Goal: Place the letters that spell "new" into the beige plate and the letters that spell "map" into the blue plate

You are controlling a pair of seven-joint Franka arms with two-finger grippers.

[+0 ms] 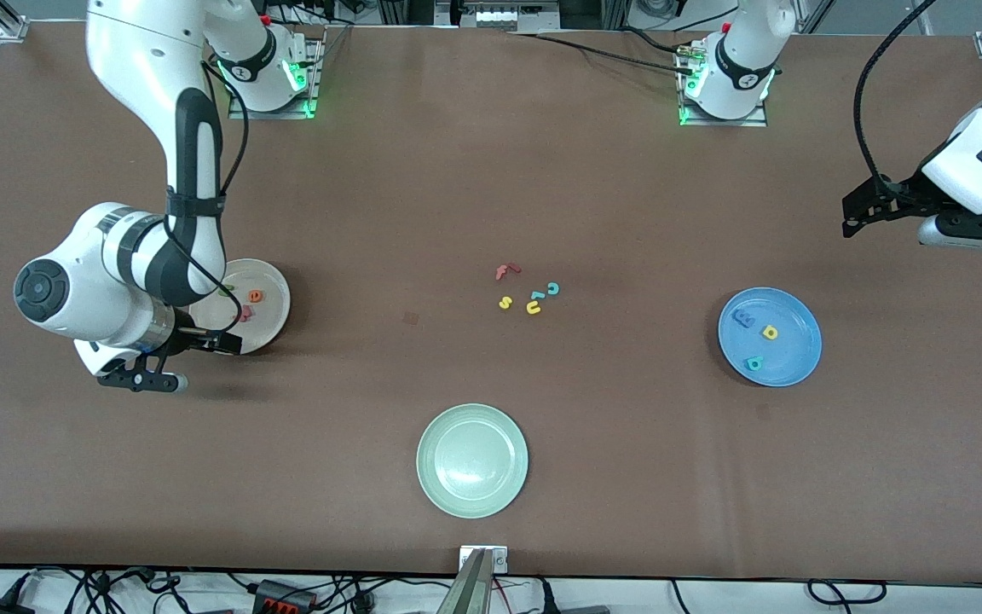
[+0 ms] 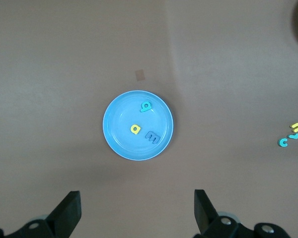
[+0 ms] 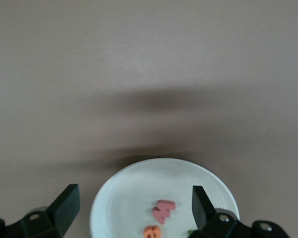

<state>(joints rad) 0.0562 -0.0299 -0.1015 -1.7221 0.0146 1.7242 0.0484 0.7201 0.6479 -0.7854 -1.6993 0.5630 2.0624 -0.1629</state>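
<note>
This is a robotics lab. A wide bench (image 1: 491, 170) covered in plain brown matting carries two white robot arms, whose bases (image 1: 274, 85) are bolted to metal plates at its far edge and glow with green status lights. Black cables (image 1: 610, 55) trail across the matting to them, and more wiring and power strips (image 1: 286, 594) lie along the near edge, beside aluminium framing.

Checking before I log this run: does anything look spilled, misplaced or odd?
Nothing stands out. The blue plate holds the m, p and a; the beige plate holds the e and w, the green letter mostly hidden by the right arm.
</note>
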